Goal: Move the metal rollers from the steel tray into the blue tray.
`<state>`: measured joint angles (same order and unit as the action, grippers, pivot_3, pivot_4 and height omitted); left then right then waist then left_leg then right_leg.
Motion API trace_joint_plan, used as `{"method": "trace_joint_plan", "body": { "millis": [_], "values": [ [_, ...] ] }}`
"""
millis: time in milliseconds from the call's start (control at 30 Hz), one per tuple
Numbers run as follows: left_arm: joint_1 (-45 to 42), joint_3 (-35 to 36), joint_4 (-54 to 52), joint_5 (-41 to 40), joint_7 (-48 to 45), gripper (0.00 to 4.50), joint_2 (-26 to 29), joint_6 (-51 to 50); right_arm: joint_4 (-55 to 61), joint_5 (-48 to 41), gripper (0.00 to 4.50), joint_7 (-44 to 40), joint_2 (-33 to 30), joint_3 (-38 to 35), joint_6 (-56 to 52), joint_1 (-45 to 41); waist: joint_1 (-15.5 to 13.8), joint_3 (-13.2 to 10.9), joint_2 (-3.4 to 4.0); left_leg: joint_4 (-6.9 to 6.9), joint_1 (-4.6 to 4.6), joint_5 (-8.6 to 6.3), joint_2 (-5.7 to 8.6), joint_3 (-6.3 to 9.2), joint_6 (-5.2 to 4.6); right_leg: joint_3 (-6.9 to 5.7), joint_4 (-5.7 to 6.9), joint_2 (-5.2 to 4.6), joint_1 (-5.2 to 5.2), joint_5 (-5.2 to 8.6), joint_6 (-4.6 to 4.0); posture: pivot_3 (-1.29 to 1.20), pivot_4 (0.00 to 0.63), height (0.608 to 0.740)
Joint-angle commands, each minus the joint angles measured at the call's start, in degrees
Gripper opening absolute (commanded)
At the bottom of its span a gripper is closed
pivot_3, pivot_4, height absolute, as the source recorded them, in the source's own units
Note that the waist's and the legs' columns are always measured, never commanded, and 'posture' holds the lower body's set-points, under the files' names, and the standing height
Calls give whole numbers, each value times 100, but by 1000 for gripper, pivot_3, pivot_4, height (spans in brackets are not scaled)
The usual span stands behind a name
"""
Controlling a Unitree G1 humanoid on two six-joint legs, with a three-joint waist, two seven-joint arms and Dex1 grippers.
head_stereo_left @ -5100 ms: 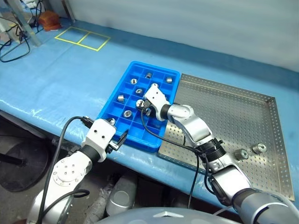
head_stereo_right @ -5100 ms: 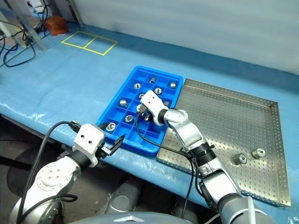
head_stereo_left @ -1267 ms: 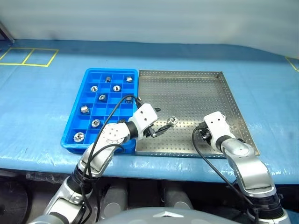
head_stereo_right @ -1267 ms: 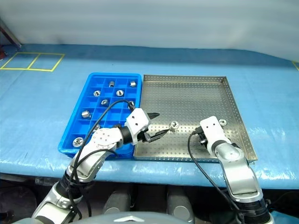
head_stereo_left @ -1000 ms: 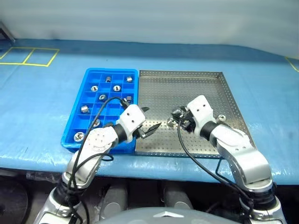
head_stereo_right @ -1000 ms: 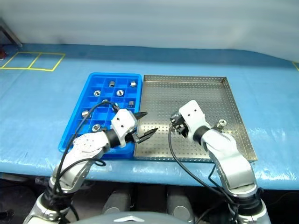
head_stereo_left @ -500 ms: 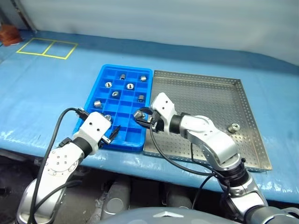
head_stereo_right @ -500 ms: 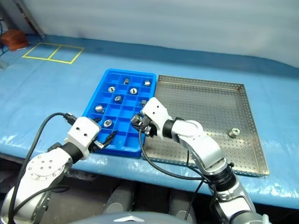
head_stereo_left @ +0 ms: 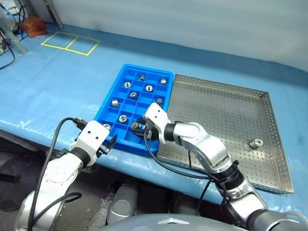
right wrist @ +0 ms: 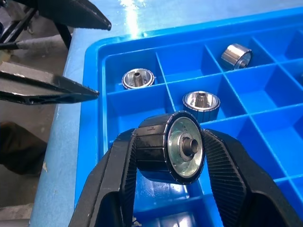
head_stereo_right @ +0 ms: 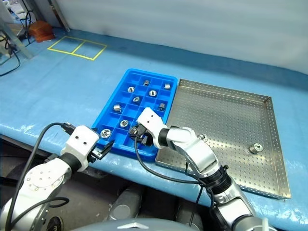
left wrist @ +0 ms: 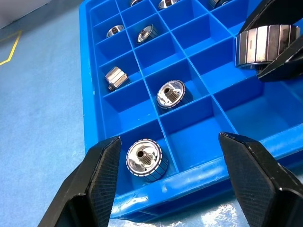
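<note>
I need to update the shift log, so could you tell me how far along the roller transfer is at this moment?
Mostly done: at least eight metal rollers already sit in compartments of the blue tray. In hand: the right gripper is shut on another roller above the near end of that tray, while the left gripper is open and holds nothing. Left: two rollers lie on the steel tray, one near its right rim and one beside the right arm.

Bright blue tray (head_stereo_left: 111, 103), shiny silver rollers (head_stereo_left: 123, 118) with dark holes, grey dotted steel tray (head_stereo_left: 226, 110), black grippers (right wrist: 170, 156), yellow floor tape (head_stereo_left: 70, 43) at 11 o'clock.
</note>
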<state>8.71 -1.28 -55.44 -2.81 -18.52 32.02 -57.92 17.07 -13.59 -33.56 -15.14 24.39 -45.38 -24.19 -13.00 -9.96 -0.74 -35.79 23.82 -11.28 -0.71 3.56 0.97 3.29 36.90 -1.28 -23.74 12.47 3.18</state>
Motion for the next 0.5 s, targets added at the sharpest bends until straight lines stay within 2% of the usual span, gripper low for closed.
{"method": "trace_joint_plan", "body": {
  "millis": [33,100,233,367,500],
  "values": [
    [-101,-12,-20,-1,9,3602,10,127,168,-74,1803,-94,-12,8,5,30,-39,0,0,1,1,0,0,-1,1,0,0,0,-1,0,0,448,150,740],
    [-145,-16,32,-11,-6,3602,11,151,238,-93,2530,-185,-72,78,-20,60,-60,0,0,2,2,-1,-1,-3,3,0,-1,0,-3,1,-1,448,150,740],
    [-230,-48,137,-45,-56,3602,0,235,354,-53,3710,-83,-20,-67,254,115,-96,0,0,7,2,-3,-3,-2,5,-4,-2,1,-4,4,-6,433,150,740],
    [-431,-176,263,-182,-144,3602,-132,416,440,69,3710,312,4,-447,293,130,-138,0,0,9,3,-3,-4,-2,6,-7,-2,2,-7,5,-7,410,150,740],
    [-918,-599,576,-418,-271,3602,-529,817,788,288,3710,704,-398,-954,-27,285,-232,0,0,1,10,-2,-1,0,10,-14,-8,-5,-6,5,-6,362,150,740]
  ]
}}
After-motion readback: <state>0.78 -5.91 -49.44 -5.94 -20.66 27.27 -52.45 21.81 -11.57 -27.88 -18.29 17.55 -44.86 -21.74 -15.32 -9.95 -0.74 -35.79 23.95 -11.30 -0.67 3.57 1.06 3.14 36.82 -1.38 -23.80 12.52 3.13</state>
